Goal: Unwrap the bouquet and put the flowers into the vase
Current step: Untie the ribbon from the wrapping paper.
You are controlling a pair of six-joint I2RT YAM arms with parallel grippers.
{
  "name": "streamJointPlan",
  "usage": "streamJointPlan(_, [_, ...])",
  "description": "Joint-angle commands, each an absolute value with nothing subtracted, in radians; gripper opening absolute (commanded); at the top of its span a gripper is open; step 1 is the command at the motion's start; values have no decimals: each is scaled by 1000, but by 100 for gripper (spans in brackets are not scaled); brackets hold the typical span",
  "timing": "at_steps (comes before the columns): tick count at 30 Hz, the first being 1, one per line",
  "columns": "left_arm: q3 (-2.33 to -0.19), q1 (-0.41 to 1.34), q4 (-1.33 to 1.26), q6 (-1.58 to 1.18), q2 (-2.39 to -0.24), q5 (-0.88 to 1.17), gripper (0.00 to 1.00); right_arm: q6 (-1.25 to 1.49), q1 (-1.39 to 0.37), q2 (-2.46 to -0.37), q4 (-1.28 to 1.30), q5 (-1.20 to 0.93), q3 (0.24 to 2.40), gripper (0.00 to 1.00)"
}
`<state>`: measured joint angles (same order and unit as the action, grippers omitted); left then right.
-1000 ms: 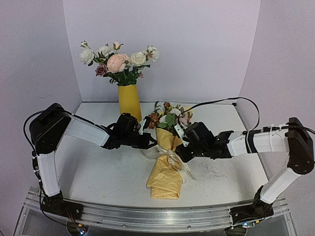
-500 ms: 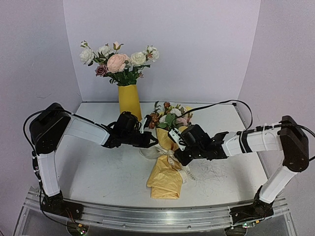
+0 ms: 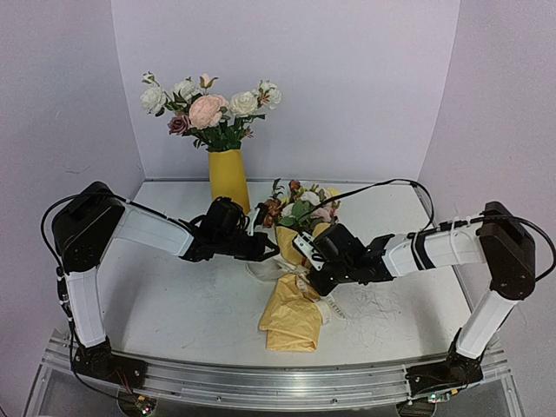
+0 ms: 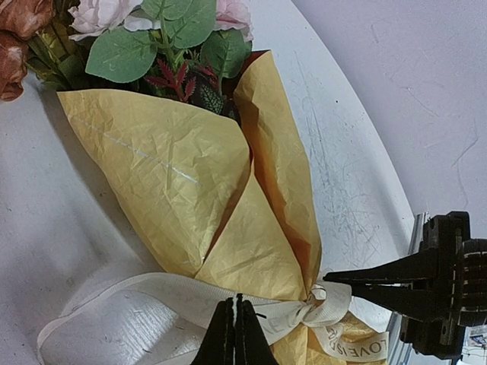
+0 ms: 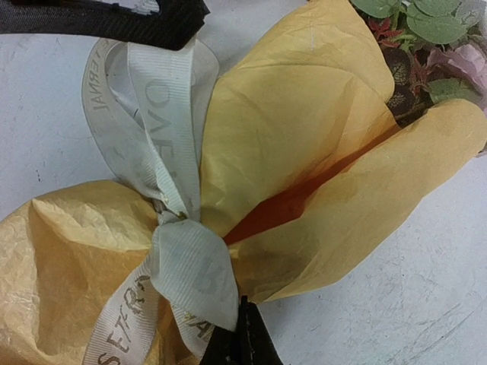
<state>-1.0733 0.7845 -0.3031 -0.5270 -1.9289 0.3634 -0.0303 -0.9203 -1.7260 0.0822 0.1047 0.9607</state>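
The bouquet (image 3: 294, 291), a cone of crinkled yellow-orange paper tied with a cream ribbon bow (image 4: 163, 298), lay flat on the white tabletop (image 3: 174, 300). It sat in front of the tall plain yellow vase (image 3: 228, 178) and a little to its right, not touching it. The bloom end pointed back towards the vase and the blunt tail lay furthest from it.

The flowers (image 4: 171, 34), small pink, white and rust blooms with green leaves, were in the wrap at the end nearest the vase. The paper was not opened and the bow was tied.

The vase stood upright at the back of the table and held a bunch of large white and pink roses (image 3: 208, 106).

The left gripper (image 3: 273, 254) reached in just in front of the vase at the bouquet's waist. Its fingers were pressed fully together, pinching a loop of the ribbon at its edge, as the left wrist view showed (image 4: 234, 318).

The right gripper (image 3: 306, 263) came at the waist from the side away from the vase, opposite the left one. Its fingers were closed flat with the tips against the ribbon by the knot (image 5: 243, 323). Couldn't tell whether any ribbon was caught between them.
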Motion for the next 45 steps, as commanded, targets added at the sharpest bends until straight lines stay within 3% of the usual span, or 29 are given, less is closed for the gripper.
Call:
streamJointPlan(1, [-1095, 782, -315, -523, -1898, 368, 0, -29, -919, -1702, 80, 160, 980, 0])
streamJointPlan(9, [-1049, 783, -307, -535, -1853, 317, 0, 135, -880, -1583, 96, 220, 909, 0])
streamJointPlan(20, [-870, 782, -273, -587, -1643, 56, 0, 367, -811, -1432, 179, 264, 824, 0])
streamJointPlan(26, [-899, 771, -43, -525, -1547, -158, 0, 429, -743, -1338, 225, 317, 793, 0])
streamJointPlan(38, [-872, 660, 178, -484, -1324, -397, 0, 512, -580, -1144, 290, 391, 749, 0])
streamJointPlan(45, [-848, 643, 278, -549, -1205, -648, 0, 545, -503, -1049, 329, 437, 745, 0])
